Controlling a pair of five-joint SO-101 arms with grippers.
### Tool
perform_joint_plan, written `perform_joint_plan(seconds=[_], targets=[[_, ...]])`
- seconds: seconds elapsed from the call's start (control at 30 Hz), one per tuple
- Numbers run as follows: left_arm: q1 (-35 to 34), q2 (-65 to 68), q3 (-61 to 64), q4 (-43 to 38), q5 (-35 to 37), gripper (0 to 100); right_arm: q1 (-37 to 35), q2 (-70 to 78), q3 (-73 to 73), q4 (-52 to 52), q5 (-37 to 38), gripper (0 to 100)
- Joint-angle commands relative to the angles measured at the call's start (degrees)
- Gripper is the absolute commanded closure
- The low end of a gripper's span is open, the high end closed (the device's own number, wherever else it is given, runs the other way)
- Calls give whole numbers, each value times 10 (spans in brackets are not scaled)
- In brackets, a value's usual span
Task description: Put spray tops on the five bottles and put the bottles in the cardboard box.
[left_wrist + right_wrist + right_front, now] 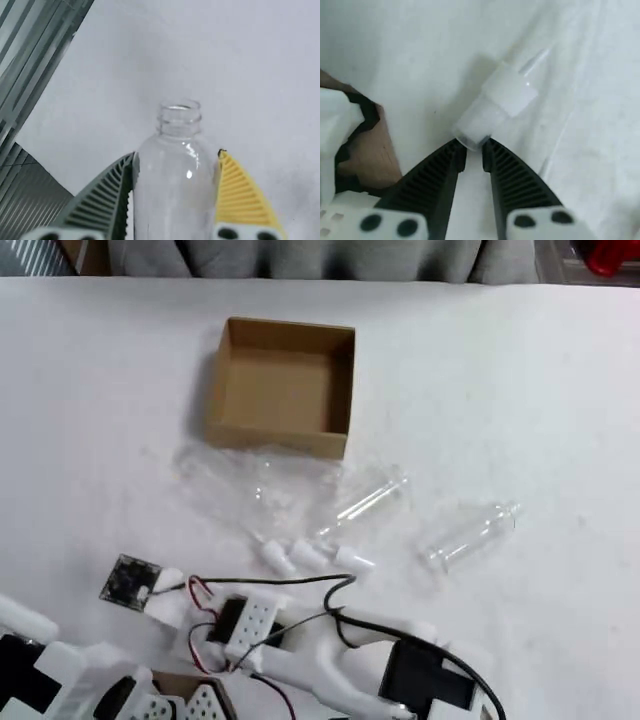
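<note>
Left gripper (177, 157) clamped on an uncapped clear bottle (172, 192). Right gripper (472, 149) pinching a spray top (506, 96) by its end. Cardboard box (285, 430) sits open-topped. Four loose bottles (468, 536) lie on the surface (520, 390) near it, loose spray tops (310, 556) just past them.

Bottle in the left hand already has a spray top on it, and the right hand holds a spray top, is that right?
Not quite. The left wrist view shows the bottle in the left hand with a bare, open neck and no top on it. The rest holds: the right hand does grip a spray top.
</note>
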Motion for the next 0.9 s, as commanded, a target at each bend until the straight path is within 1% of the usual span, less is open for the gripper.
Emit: perform_joint_plan(seconds=[0.0,0.1,0.17,0.33,0.4,0.5,0.57,0.7,0.87], targets=[[1,-9,-21,-3,5,965,43,-57,-21,36,-14,963],[-6,-9,-21,-4,4,965,51,-97,-21,59,-86,962],[-6,-9,-21,-4,4,965,51,-116,-20,63,-115,960],[-6,-8,-56,2,4,965,49,-130,-20,58,-117,951],[-7,-9,-74,4,4,965,41,-129,-20,51,-117,903],[-7,-9,-85,15,4,965,24,-128,-14,51,-116,803],[-6,-8,-83,18,4,965,6,-128,-11,50,-116,771],[-4,-5,-69,13,4,965,-29,-129,-12,49,-116,797],[-2,-4,-65,12,4,965,-32,-114,2,-20,-116,840]])
